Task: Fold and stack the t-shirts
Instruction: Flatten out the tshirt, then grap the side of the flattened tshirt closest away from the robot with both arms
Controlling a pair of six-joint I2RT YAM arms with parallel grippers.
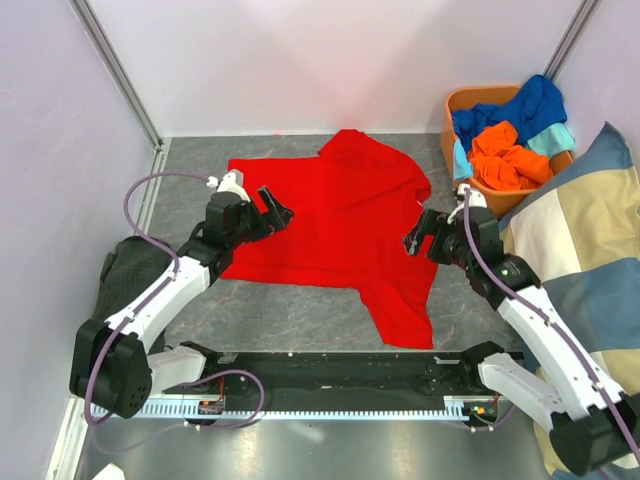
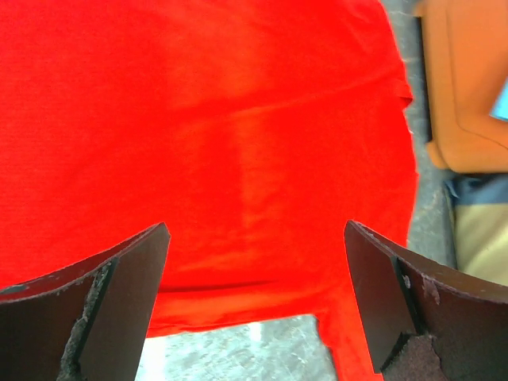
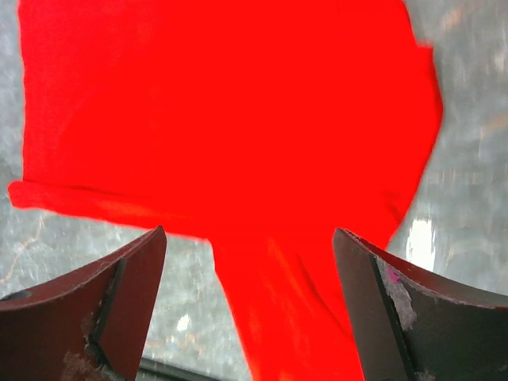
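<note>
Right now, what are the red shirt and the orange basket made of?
The red t-shirt looks like soft, matte knit cloth: it lies limp and creased. The orange basket seems smooth moulded plastic, perhaps: stiff, even walls holding their shape.

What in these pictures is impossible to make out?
- Top view: how many shirts fill the basket; they lie heaped together.
- Top view: the cushion runs off the right edge.
- Right wrist view: the red shirt is blurred, cut off at the bottom edge.
</note>
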